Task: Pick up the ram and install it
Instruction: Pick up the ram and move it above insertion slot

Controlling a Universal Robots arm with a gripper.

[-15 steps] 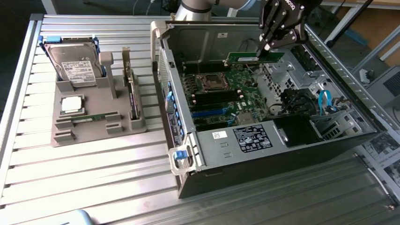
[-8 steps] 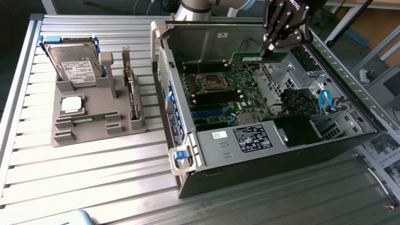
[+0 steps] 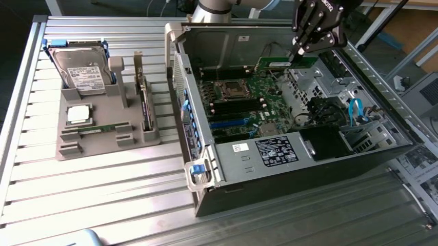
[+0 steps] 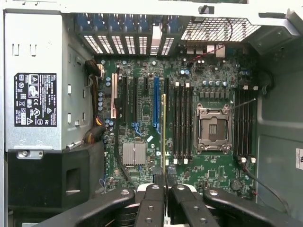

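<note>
Fingers point(image 4: 154, 198) clamped on the ram point(image 4: 164, 127), held edge-on above the motherboard point(image 4: 218, 172), far end of the open case point(image 3: 287, 197). Empty memory slots point(image 4: 182, 123) lie just beside it. Risk: a tilted or offset stick misses its slot, jams or scrapes neighbouring parts.
</note>
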